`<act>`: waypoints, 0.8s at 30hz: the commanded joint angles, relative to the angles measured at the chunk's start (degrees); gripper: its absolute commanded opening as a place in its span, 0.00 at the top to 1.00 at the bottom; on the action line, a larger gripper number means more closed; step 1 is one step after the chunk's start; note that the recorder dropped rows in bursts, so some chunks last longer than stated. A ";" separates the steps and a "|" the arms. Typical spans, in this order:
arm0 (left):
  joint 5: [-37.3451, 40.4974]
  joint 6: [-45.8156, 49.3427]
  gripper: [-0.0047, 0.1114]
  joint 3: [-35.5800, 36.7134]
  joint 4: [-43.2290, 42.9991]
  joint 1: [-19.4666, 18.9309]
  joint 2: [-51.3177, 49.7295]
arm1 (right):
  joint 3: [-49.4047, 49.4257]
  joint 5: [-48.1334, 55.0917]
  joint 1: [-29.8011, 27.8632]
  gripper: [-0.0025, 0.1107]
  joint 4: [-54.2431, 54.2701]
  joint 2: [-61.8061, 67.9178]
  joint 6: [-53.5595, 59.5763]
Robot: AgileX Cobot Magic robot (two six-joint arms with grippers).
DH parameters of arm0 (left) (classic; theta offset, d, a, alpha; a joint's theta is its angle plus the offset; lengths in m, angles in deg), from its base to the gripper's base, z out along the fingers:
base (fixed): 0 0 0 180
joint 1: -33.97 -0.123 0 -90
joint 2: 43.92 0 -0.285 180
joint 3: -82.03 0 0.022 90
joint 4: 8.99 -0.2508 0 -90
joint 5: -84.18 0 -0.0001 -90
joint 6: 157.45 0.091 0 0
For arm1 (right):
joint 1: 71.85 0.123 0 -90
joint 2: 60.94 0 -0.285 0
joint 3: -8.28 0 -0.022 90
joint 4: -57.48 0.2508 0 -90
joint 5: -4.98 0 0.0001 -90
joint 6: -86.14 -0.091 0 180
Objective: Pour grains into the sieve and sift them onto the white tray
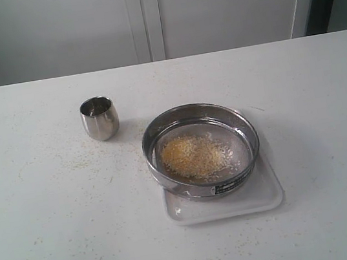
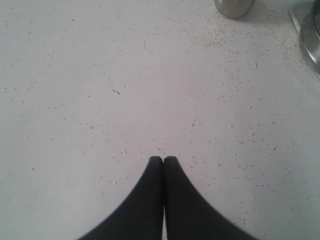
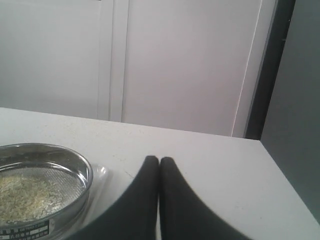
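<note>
Left gripper (image 2: 163,159): fingertips pressed together, nothing between, above table (image 2: 75,100) speckled with stray granules (image 2: 212,42).
Steel cup (image 1: 99,118): upright, left of sieve, apart from it.
Sieve (image 1: 189,190): seated on white tray (image 1: 237,207), right of centre.
Grains (image 1: 193,154): yellow-white heap on the mesh.
Right gripper (image 3: 159,160): fingertips closed together, empty, near sieve.

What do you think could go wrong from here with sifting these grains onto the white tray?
1. The sieve looks about as wide as the white tray and seems to overhang one edge, so shaken grains may land on the table, where stray granules already lie.
2. The left fingers and right fingers are shut and empty; a poor grip on the steel rim could tilt the sieve and spill the pile.
</note>
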 commanded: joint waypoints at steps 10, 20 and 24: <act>0.22 0.03 0.96 0.06 0.11 -0.21 0.41 | 0.28 -17.97 -0.61 0.98 -0.21 -0.30 0.64; 0.22 0.03 0.96 0.06 0.11 -0.21 0.41 | -0.44 -18.35 -0.61 0.98 0.52 -0.30 0.64; 0.22 0.03 0.96 0.06 0.11 -0.21 0.41 | -4.51 -13.64 -0.61 0.98 0.65 -0.30 0.64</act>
